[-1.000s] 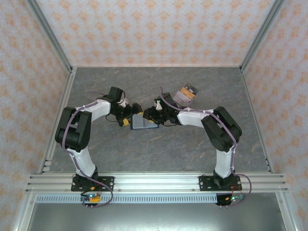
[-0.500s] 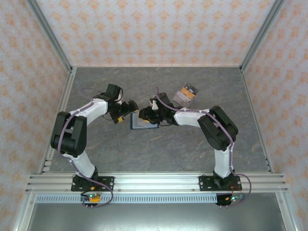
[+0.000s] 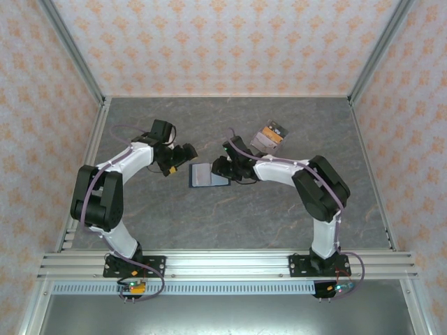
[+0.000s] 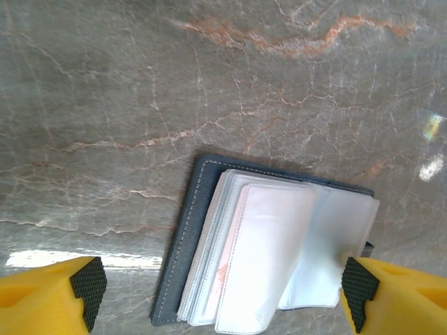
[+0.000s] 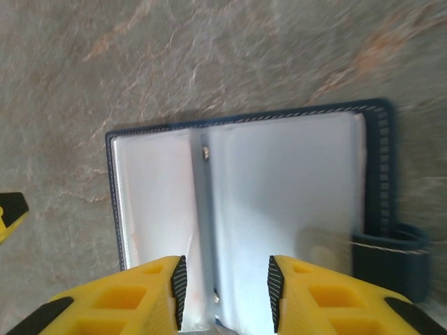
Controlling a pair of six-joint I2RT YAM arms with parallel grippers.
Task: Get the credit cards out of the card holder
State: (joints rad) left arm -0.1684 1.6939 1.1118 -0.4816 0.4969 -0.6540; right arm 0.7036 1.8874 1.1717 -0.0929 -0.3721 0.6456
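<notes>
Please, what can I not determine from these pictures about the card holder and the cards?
- Cards left in the card holder: in the left wrist view, cloudy plastic sleeves cover them, and only a pinkish tint shows.
- Whether the right jaws pinch the sleeves: in the right wrist view, the bottom edge cuts this off.
- Number of loose cards: in the top view, they are too small to count.

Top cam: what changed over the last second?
The left gripper pulled away from the card holder, toward the far left, with its jaws open and empty. The right gripper stayed at the holder's right end. The holder, lying open, and the loose credit cards kept their places.
</notes>
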